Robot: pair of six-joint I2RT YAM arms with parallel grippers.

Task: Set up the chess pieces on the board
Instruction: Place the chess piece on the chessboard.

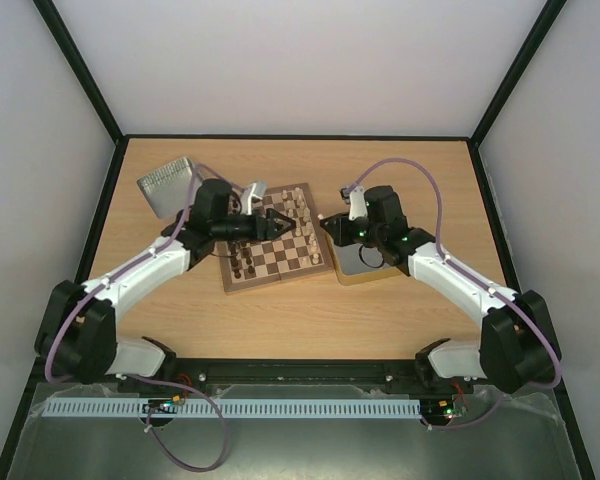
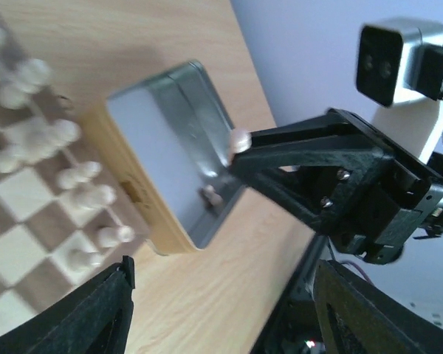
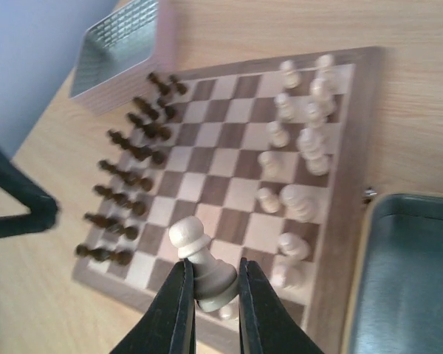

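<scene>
The board (image 1: 280, 262) lies mid-table, with dark pieces along its left side and cream chess pieces (image 3: 304, 140) standing along its right side. My right gripper (image 3: 210, 269) is shut on a cream pawn (image 3: 188, 236), held tilted in the air just off the board's right edge. In the top view the right gripper (image 1: 326, 226) hovers just off the board's right edge, by the tin. My left gripper (image 1: 284, 225) hangs over the middle of the board, and in the left wrist view it (image 2: 223, 271) stands open with nothing between its fingers. That view also shows the held pawn (image 2: 239, 139) over the tin.
An open metal tin (image 1: 365, 262) in a wooden frame sits against the board's right edge. A second shiny tin (image 1: 168, 183) rests at the back left of the table. Dark pieces (image 3: 125, 169) fill two rows on the board's left side.
</scene>
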